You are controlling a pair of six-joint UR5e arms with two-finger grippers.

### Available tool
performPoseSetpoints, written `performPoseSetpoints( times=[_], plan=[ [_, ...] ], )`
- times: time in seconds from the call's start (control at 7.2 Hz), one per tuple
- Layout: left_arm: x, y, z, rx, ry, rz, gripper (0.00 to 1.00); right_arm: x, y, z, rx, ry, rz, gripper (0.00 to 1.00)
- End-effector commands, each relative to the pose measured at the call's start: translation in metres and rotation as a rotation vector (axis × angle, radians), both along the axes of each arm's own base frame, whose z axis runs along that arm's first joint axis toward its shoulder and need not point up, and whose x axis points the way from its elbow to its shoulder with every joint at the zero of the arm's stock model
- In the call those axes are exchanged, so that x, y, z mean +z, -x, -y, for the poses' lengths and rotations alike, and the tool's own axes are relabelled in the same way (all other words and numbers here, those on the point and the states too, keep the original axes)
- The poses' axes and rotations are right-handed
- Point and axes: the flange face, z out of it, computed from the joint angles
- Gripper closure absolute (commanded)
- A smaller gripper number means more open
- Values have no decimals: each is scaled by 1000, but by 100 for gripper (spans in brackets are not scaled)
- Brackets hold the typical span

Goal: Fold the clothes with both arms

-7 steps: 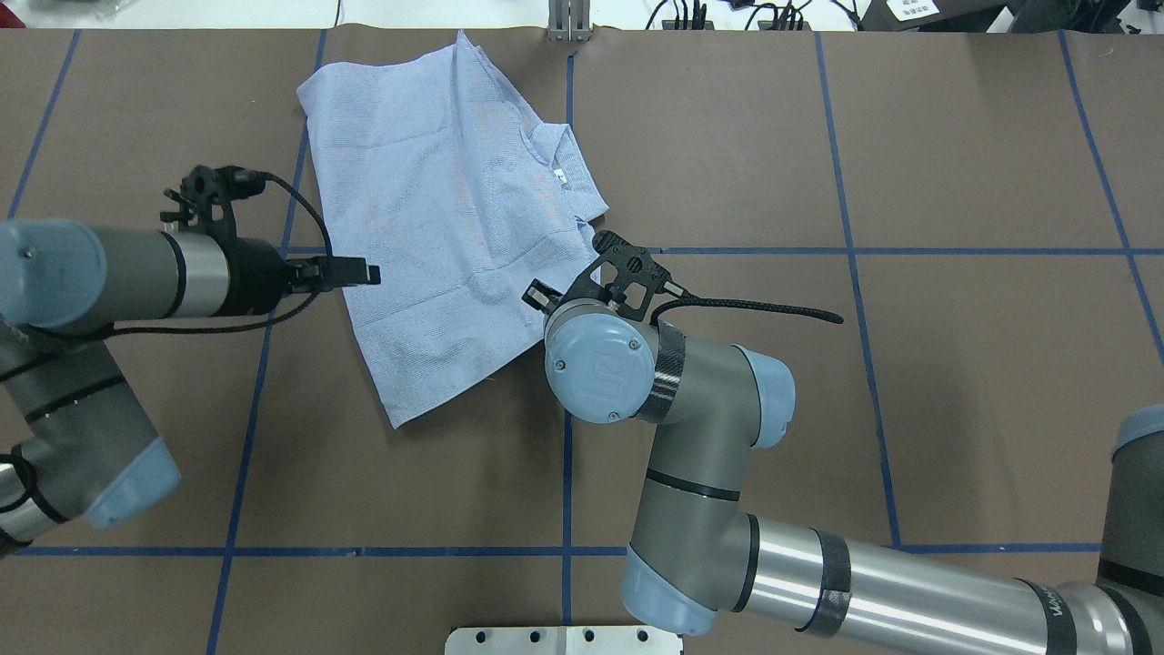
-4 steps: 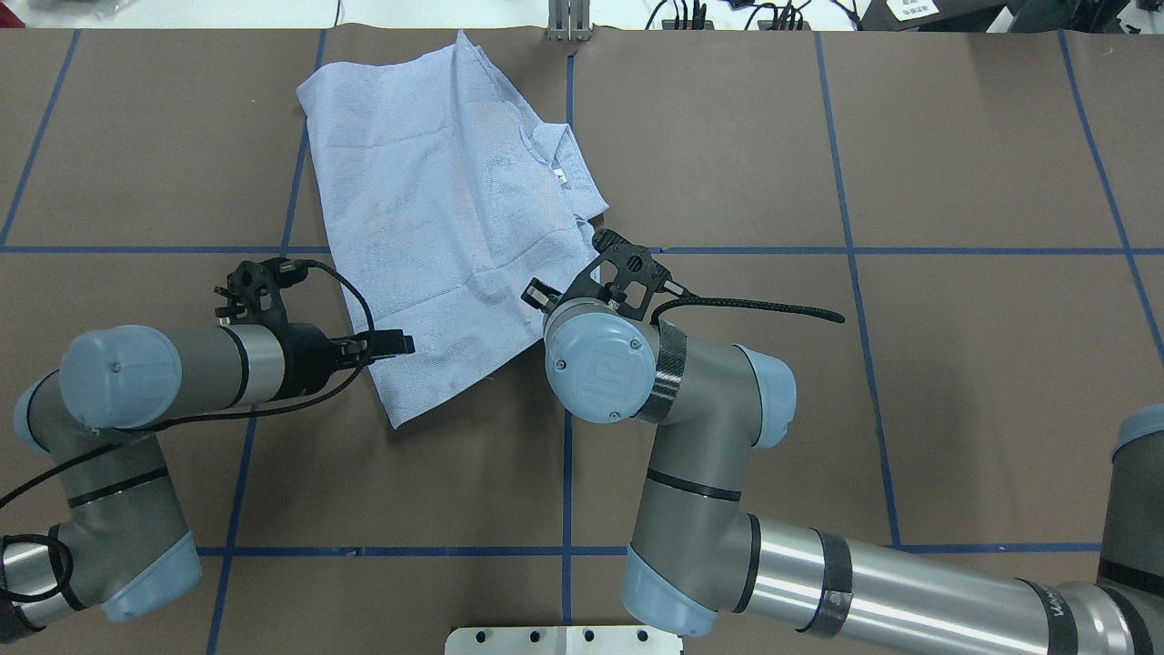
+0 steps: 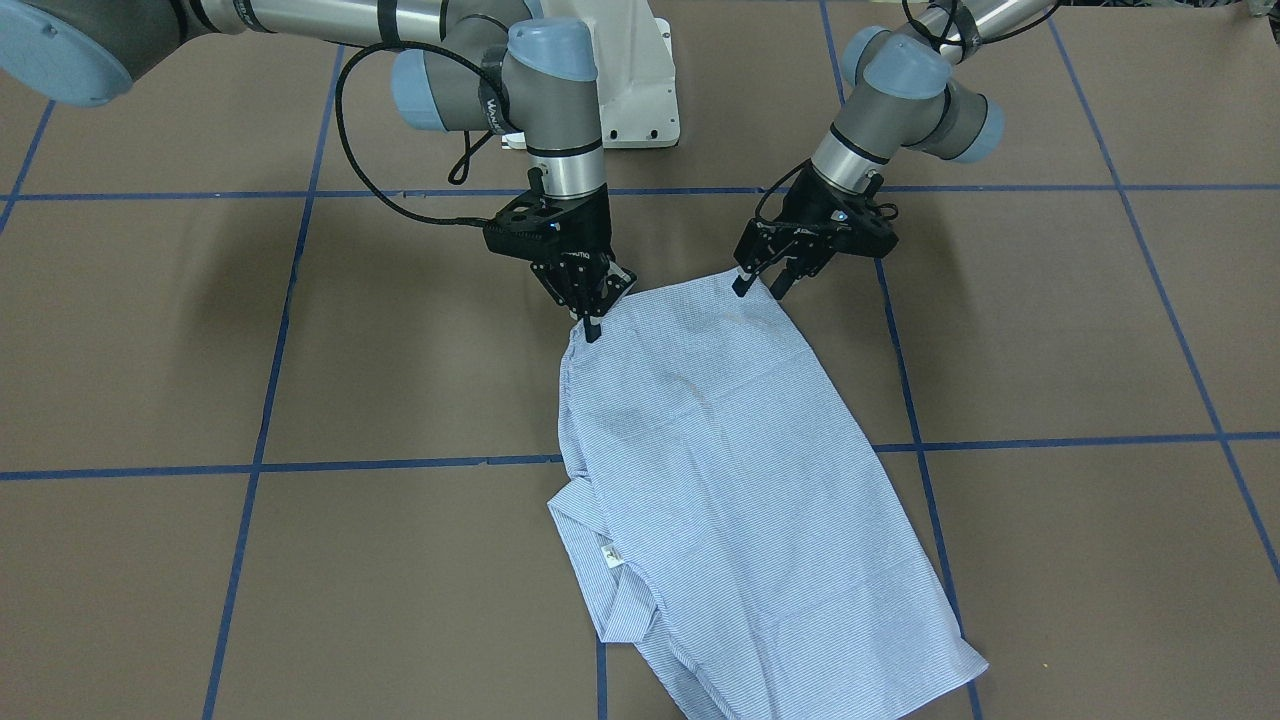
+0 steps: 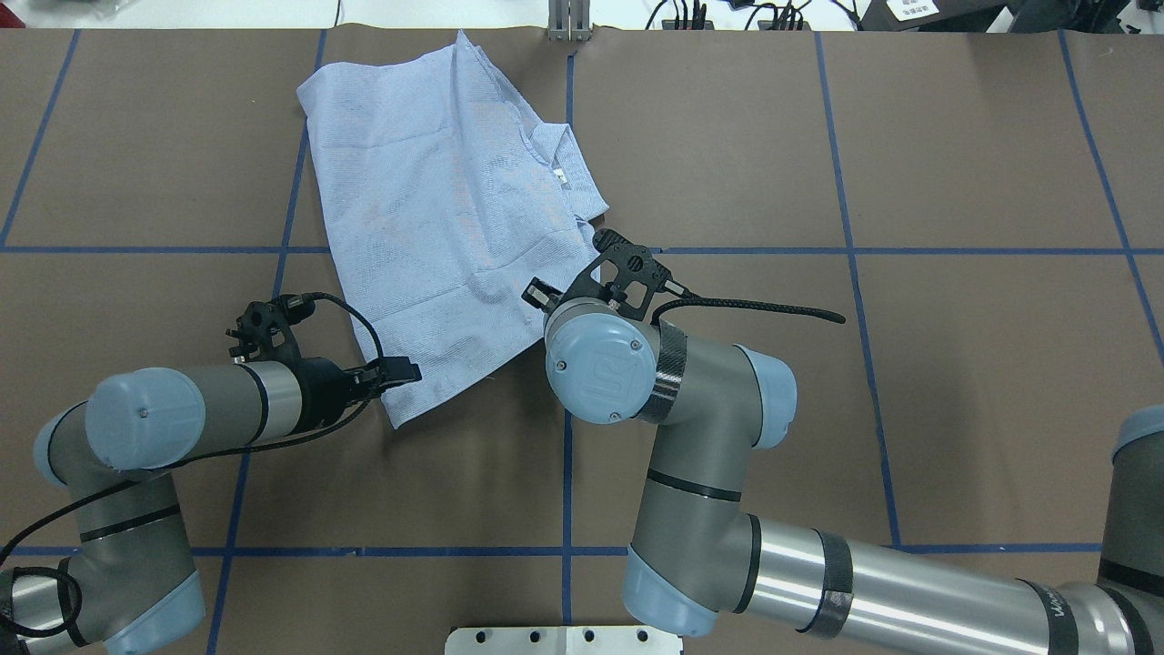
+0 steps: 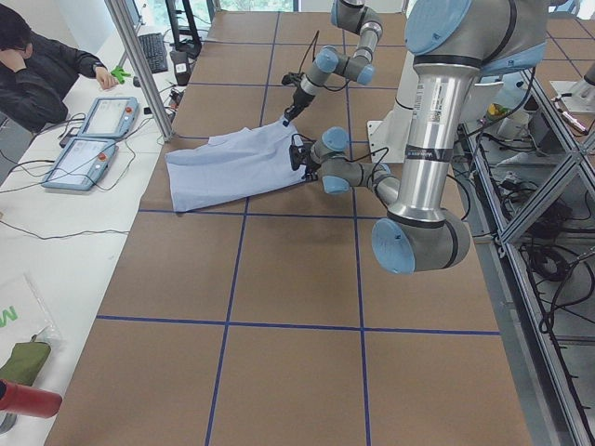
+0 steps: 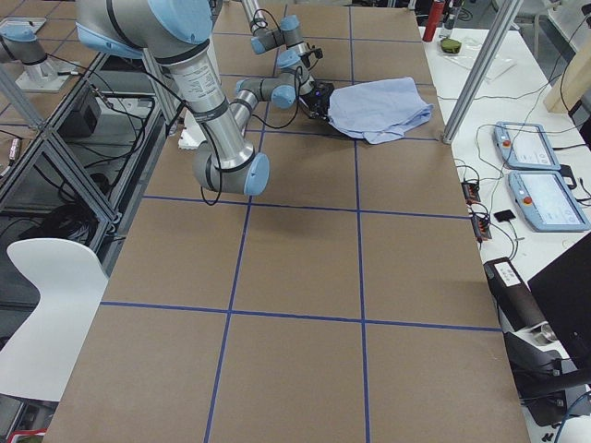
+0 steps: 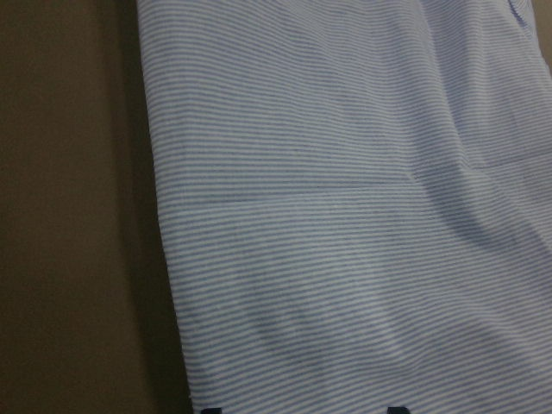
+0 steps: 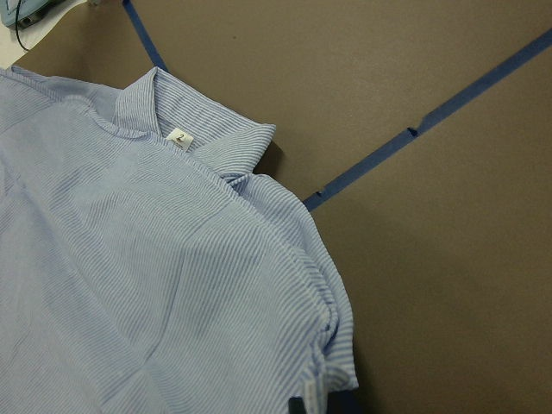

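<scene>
A: Light blue and white, fine stripe. Is that the one piece you have logged?

B: Yes. Item 1, shirt (image 4: 436,209). You will find it folded and lying flat on the brown table (image 4: 909,409), left of centre on the far side. It reaches from the far edge back toward the robot.

A: Long axis?

B: It runs far to near, with the near end leaning a little toward the robot's right. The collar (image 8: 147,103), with its small white label (image 8: 178,138), sits on the long side that faces the robot's right, toward the far end.

A: Item 2?

B: Left gripper (image 3: 758,290), at the near short edge, on that edge's left corner. Its fingers are spread wide. In your left wrist view the dark fingertips (image 7: 392,409) stand well apart, with striped cloth lying ahead of them.

A: Item 3?

B: Right gripper (image 3: 592,325), pointing down at the other corner of the same edge. Its fingers are drawn together on the cloth there, and your right wrist view shows that corner running in at the dark tips.
</scene>
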Motion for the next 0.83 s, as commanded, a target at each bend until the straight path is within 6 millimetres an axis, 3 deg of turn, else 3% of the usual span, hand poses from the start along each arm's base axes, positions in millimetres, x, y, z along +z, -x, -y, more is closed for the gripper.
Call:
performPoseSetpoints(
  times=[0.0, 0.69],
  plan=[
    [1, -10, -13, 6, 5, 1, 29, 0, 0, 0, 1, 0, -1, 100],
    [-1, -15, -20, 17, 2, -1, 30, 1, 0, 0, 1, 0, -2, 100]
  ],
)
